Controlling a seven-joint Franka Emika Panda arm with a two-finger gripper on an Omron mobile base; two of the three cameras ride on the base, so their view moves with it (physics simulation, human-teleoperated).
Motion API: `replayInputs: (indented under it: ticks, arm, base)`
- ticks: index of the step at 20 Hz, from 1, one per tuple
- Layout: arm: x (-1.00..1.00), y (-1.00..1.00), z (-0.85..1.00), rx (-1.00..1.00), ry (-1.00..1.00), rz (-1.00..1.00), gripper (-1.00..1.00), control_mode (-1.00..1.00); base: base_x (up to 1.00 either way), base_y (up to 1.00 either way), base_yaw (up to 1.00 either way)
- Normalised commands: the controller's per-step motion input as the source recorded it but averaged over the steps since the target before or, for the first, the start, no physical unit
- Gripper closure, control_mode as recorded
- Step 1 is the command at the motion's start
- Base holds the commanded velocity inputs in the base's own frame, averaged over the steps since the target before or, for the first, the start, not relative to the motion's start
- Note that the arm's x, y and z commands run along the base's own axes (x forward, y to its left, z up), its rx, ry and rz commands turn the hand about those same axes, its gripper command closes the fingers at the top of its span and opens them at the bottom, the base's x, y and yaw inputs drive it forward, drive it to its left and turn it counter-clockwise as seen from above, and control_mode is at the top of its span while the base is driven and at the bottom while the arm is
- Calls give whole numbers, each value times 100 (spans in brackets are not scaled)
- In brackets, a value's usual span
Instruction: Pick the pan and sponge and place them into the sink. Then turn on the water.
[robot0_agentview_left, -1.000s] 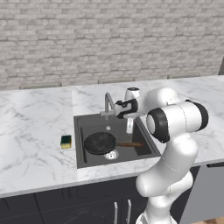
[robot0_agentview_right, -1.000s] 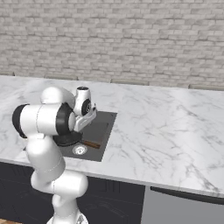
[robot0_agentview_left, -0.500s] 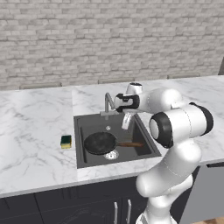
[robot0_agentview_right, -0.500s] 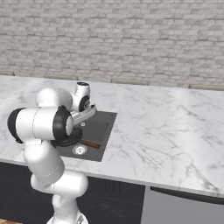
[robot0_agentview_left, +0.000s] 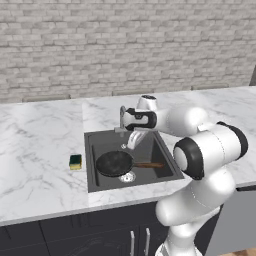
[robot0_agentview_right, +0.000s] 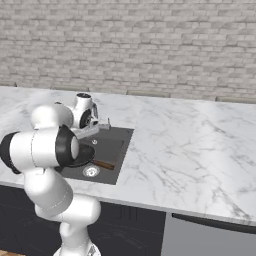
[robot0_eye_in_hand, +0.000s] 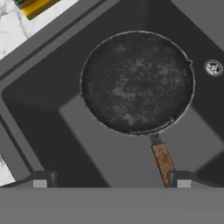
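The black pan (robot0_agentview_left: 115, 163) lies flat in the dark sink (robot0_agentview_left: 92, 150), its wooden handle (robot0_agentview_left: 148, 164) pointing right. In the hand view the pan (robot0_eye_in_hand: 137, 83) is straight below, with its handle (robot0_eye_in_hand: 162, 159) running toward the right fingertip (robot0_eye_in_hand: 179, 178). My gripper (robot0_eye_in_hand: 111, 179) hangs open and empty above the sink (robot0_eye_in_hand: 52, 131), close by the faucet (robot0_agentview_left: 121, 114). From the left base view the gripper (robot0_agentview_left: 129, 134) sits over the basin's back edge. The yellow and green sponge (robot0_agentview_left: 75, 161) rests on the marble just left of the sink, and the sponge (robot0_eye_in_hand: 35, 6) shows at the hand view's top left. No water runs.
White marble counter (robot0_agentview_left: 40, 150) surrounds the sink, with a brick wall (robot0_agentview_left: 125, 45) behind it. In the right base view my own arm hides most of the sink (robot0_agentview_right: 117, 150); the pan handle (robot0_agentview_right: 102, 164) and the drain (robot0_agentview_right: 90, 171) show. Dark cabinets run below.
The hand has shifted a little to the left over the sink, beside the faucet, with its jaws still wide. Pan and sponge have not moved.
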Motion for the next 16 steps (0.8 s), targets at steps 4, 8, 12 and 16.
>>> replayInputs:
  ticks: [4, 8, 12, 16]
  arm:
    - [-31, 59, 1, 0, 0, -13, -100, -100]
    - [-18, 52, 0, 1, 0, -17, -100, -100]
    - [-5, 51, 0, 1, 0, -19, -100, -100]
    - [0, 39, 7, 0, 0, -20, -100, -100]
  base:
    - [0, 0, 0]
    - [0, 0, 0]
    - [0, 0, 0]
    - [0, 0, 0]
